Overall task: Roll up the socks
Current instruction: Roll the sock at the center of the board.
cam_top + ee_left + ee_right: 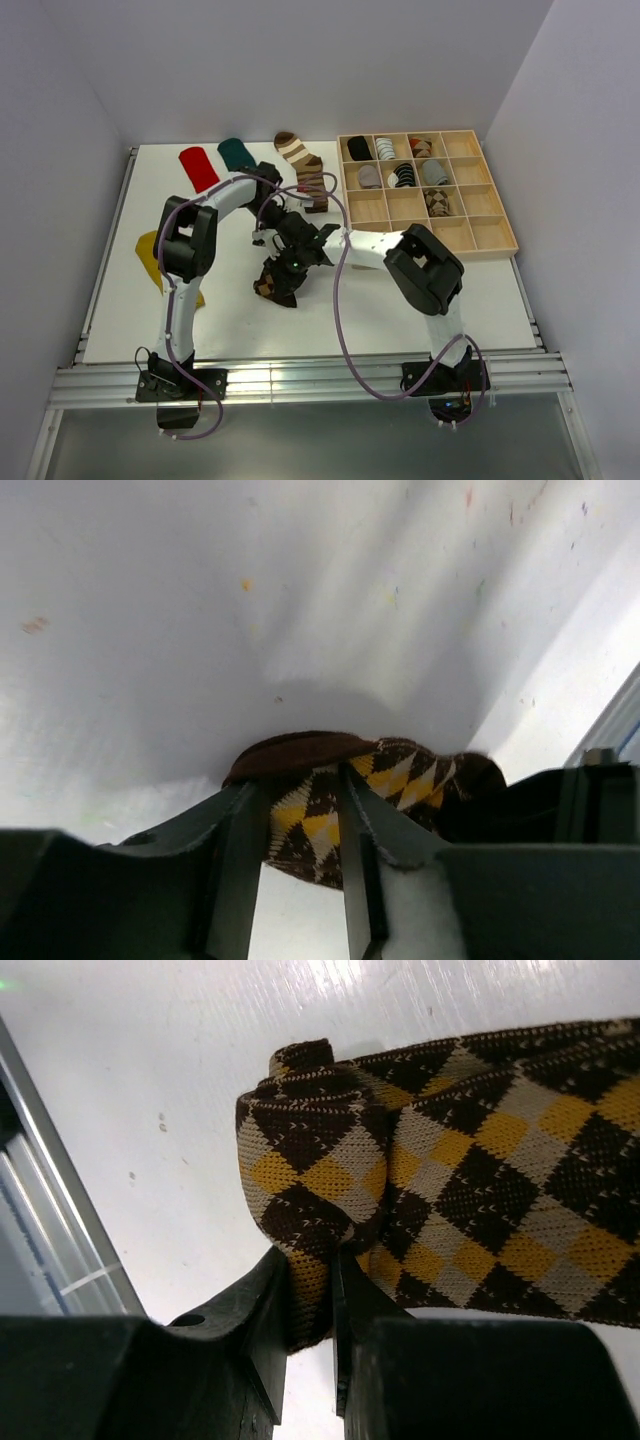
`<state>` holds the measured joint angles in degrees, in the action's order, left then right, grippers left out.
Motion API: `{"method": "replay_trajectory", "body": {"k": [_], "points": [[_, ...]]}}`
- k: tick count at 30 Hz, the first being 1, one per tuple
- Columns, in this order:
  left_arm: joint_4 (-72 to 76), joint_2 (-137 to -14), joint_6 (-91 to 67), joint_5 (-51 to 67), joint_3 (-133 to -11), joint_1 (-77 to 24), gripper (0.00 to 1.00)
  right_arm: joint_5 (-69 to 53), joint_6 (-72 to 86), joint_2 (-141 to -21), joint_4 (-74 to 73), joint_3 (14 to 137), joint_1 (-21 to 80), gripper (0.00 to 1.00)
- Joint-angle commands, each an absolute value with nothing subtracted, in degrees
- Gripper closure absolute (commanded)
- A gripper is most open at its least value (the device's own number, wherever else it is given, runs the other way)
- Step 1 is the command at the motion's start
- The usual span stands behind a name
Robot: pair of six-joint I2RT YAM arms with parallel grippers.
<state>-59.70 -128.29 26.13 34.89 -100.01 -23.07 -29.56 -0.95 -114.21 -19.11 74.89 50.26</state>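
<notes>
The brown argyle sock (272, 284) lies bunched mid-table, and both grippers meet over it. My left gripper (283, 238) (296, 802) stands open astride it; flat, unpinched argyle fabric (312, 825) shows between its fingers, and the brown cuff spreads past them. My right gripper (292, 266) (312, 1278) is shut on a folded edge of the same sock (480, 1180), whose length runs off to the right. At the back of the table lie a red sock (198, 167), a dark teal sock (237, 153) and a brown-and-cream striped sock (305, 165). A mustard sock (155, 258) lies behind the left arm.
A wooden compartment tray (492, 236) sits at the back right, with several rolled socks in its upper cells. The table's metal rail (300, 378) runs along the near edge by the arm bases. White walls close in on both sides.
</notes>
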Motion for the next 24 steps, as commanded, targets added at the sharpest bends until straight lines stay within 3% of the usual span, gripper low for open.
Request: {"method": "replay_trajectory", "body": {"k": [1,14,24], "points": [[-53.35,-125.69,26.46,35.33,-103.79,-23.20,0.59,-28.92,2.00,-120.66,-24.70,73.56,49.49,1.00],[-44.48,-118.39,18.82,31.03,-104.95,-22.15,0.51,-29.09,3.87,-123.05,-24.17,73.12,47.81,1.00],[-35.32,-103.73,13.87,31.12,-102.75,-8.89,0.45,-31.73,4.22,-125.33,-28.12,76.64,46.23,0.99]]}}
